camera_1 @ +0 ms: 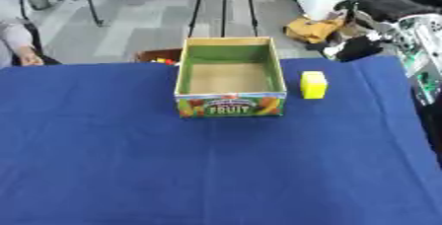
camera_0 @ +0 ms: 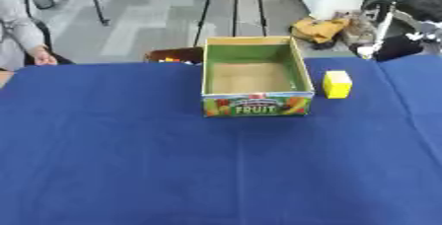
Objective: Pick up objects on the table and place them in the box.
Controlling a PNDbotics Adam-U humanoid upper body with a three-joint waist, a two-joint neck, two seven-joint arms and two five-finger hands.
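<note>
Open green-lined cardboard fruit box (camera_0: 253,77) empty on blue-clothed desk (camera_0: 216,169). Small yellow block (camera_0: 337,84) just beside, right. Hands unseen; fingers' state unknown. Advise right-hand approach from above.

A table (camera_0: 129,169) is covered by a cloth. A box (camera_0: 255,104) is set toward its far middle, open side up. A block (camera_0: 337,84) is stood just right of the box, apart from it. Behind the box's left corner, a container (camera_0: 175,55) is partly hidden.
</note>
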